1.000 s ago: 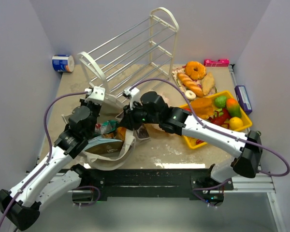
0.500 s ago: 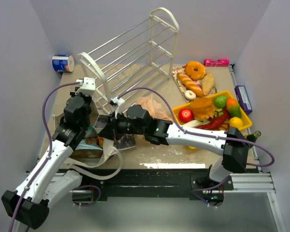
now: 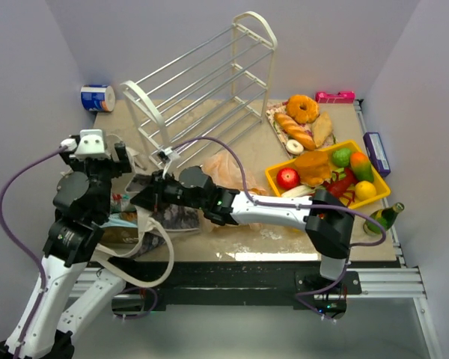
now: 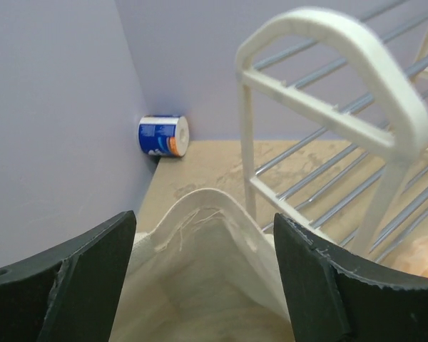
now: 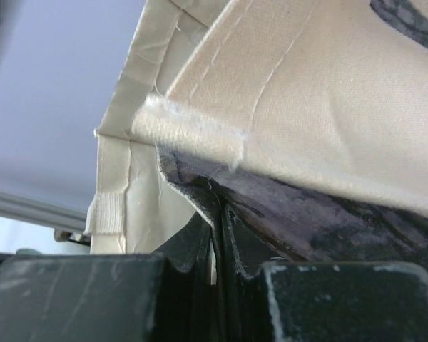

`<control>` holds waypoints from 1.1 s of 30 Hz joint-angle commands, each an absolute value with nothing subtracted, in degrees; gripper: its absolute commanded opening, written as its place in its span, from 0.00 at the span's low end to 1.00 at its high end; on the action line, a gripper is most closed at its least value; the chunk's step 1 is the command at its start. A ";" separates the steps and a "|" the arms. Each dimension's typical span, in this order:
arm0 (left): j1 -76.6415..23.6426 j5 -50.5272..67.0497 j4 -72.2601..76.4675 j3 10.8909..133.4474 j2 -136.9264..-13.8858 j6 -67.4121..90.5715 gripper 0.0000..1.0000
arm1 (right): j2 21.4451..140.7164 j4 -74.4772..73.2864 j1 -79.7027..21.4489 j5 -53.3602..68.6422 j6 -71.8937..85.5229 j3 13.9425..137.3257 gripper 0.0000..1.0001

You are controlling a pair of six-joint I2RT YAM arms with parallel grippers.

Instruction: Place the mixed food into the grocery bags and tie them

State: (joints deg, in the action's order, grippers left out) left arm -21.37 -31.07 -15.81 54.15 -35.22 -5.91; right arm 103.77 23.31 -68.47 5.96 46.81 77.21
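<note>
Toward the lower left of the overhead view, the beige cloth tote stands on the tabletop, open mouth up, with its long handles spilling over the near edge. My right pincer, stretched far across from the right, is pressed together on a fold of dark fabric just under the rim. I read this as a hold meant to anchor one side of the mouth. My left pincer stands spread wide, with the tote's pale rim rising between its fingers but not pinched. It looks placed to take the opposite edge, so that the two holds could pull the mouth wider or draw the handles together. What looks like a light blue snack packet shows at the tote's left end, so I judge some of the mixed food already bagged. More waits at the right of the frame in the yellow tray, among it a red apple and an orange packet. The peach-pink bag lies crumpled mid-frame between tote and tray, touched by neither pincer. With food outside both bags, tying seems premature. The limp cloth may also slide from a one-sided hold.
</note>
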 commanded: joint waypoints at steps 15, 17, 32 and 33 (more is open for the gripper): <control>-21.09 -23.65 -31.29 72.24 -39.28 3.16 0.94 | 124.62 26.99 -71.98 12.65 49.05 107.47 0.00; -21.09 -23.03 -31.90 73.12 -39.55 3.51 0.94 | 125.15 24.53 -72.59 12.74 47.99 109.07 0.00; -21.09 -15.12 -27.34 67.95 -35.86 -3.32 0.97 | 105.93 13.11 -72.51 9.94 33.50 93.90 0.86; -21.09 -14.68 -26.72 67.50 -35.77 -3.95 0.97 | 103.91 11.79 -72.51 9.24 32.88 91.95 0.88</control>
